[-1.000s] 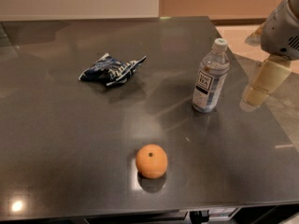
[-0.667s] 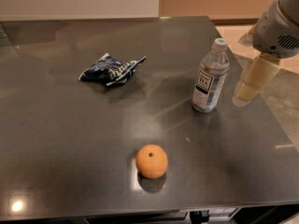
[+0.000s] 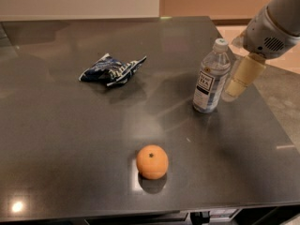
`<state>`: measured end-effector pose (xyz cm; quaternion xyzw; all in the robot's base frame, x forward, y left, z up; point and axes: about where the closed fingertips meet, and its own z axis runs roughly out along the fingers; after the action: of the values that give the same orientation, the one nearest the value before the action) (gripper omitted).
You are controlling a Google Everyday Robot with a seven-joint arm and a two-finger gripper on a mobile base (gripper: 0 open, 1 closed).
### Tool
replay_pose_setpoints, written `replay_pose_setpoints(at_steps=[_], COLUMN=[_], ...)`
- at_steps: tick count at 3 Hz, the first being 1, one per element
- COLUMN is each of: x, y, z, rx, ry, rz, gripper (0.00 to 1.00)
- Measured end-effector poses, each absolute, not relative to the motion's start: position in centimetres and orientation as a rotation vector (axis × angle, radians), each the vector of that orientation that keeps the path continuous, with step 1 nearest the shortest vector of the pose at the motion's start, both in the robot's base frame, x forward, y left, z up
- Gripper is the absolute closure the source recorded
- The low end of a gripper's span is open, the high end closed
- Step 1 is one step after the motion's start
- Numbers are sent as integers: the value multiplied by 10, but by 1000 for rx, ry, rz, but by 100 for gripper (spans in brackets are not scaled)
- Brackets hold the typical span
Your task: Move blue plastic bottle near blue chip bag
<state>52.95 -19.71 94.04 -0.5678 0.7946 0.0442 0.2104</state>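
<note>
My gripper (image 3: 233, 89), centre right, sits beside the blue plastic bottle (image 3: 211, 76); its opening I cannot tell; I should straddle mid-label.

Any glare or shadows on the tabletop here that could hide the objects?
Camera view: the glossy table shows one small bright glare spot near its front-left corner and a pale reflection under the orange. Camera view: soft dark shadows lie beside the bag and left of the bottle, and none of them hides anything. Camera view: the claw hangs just right of the bottle, evenly lit.
</note>
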Motion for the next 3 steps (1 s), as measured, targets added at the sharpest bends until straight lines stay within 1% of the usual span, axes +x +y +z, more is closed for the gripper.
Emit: replay_pose_setpoints(at_steps=[1, 2, 3], x=[541, 543, 545], y=[-192, -184, -179], z=[936, 938, 940], rx=[-1533, -1492, -1460], ry=[2199, 2184, 2172], rz=[169, 235, 275], gripper=[0, 17, 41])
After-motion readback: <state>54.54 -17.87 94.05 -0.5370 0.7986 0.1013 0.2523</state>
